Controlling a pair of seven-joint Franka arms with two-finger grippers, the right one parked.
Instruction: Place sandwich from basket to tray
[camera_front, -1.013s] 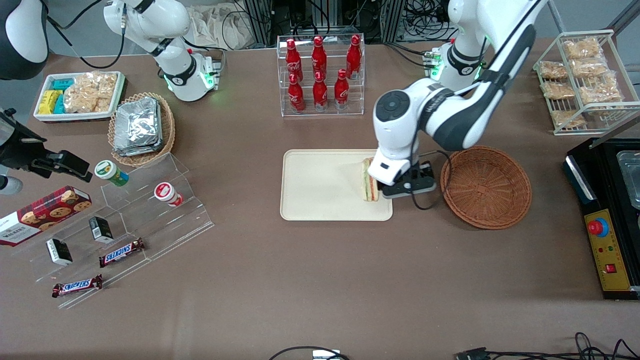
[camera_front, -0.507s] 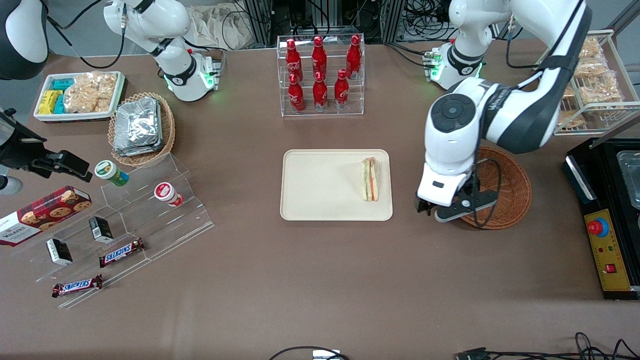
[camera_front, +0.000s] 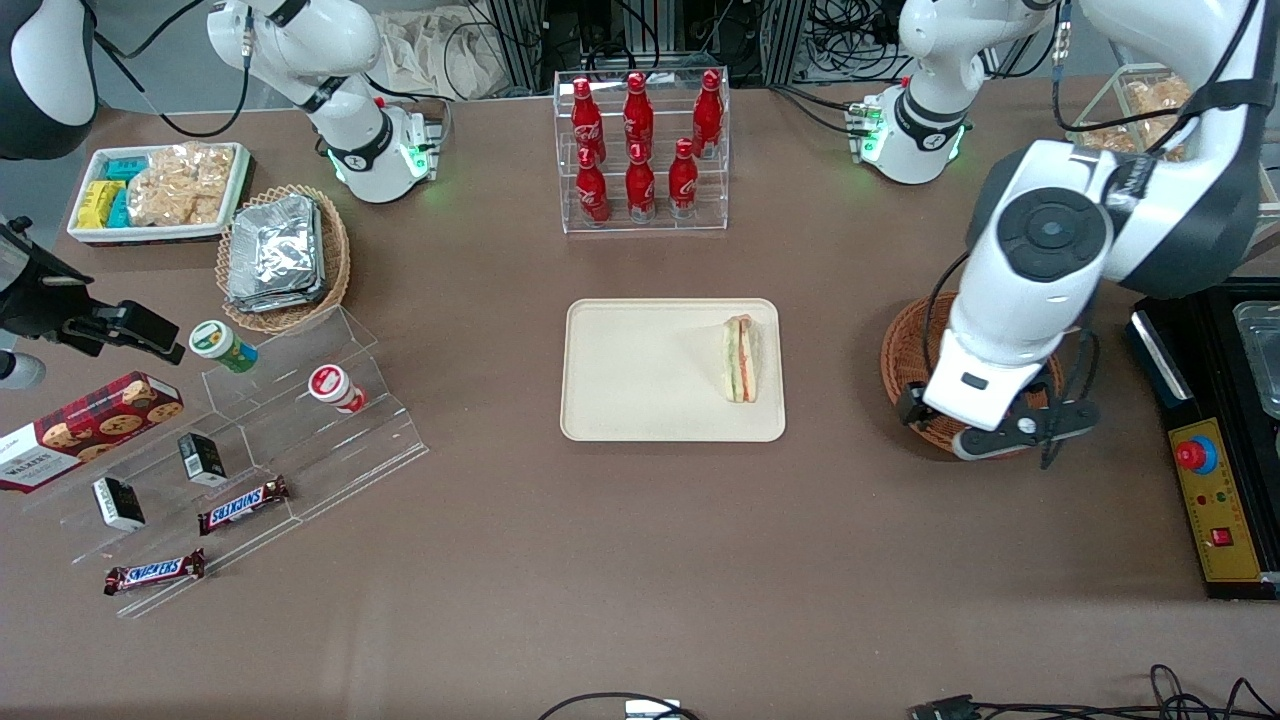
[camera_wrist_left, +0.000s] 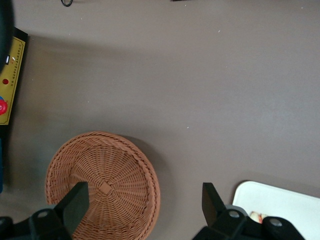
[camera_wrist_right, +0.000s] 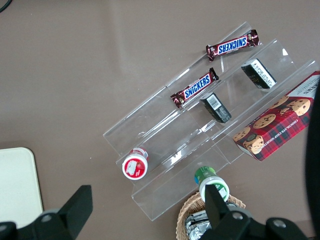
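Now the sandwich (camera_front: 741, 358) lies on the cream tray (camera_front: 640, 372) at the middle of the front view, close against the tray's short rim on the side nearest the reddish-brown wicker basket (camera_front: 905, 350). Its red, orange and green filling stripes face up. The basket holds nothing and sits right of the tray in the frame, partly covered by the working arm. The left gripper (camera_wrist_left: 145, 207) hangs above the basket's rim, well apart from the sandwich, with its two black fingers (camera_wrist_left: 75, 202) spread wide and nothing between them.

At the top centre of the front view a clear rack holds red Coca-Cola bottles (camera_front: 637, 148). In the lower left, a clear stepped stand (camera_front: 300, 440) carries two Snickers bars (camera_front: 243, 504), small black boxes and two round tubs. Beside it lies a red tartan Walkers cookie box (camera_front: 80, 428). In the upper left a tan basket holds foil packets (camera_front: 273, 252), next to a white tray of snacks (camera_front: 160, 190).
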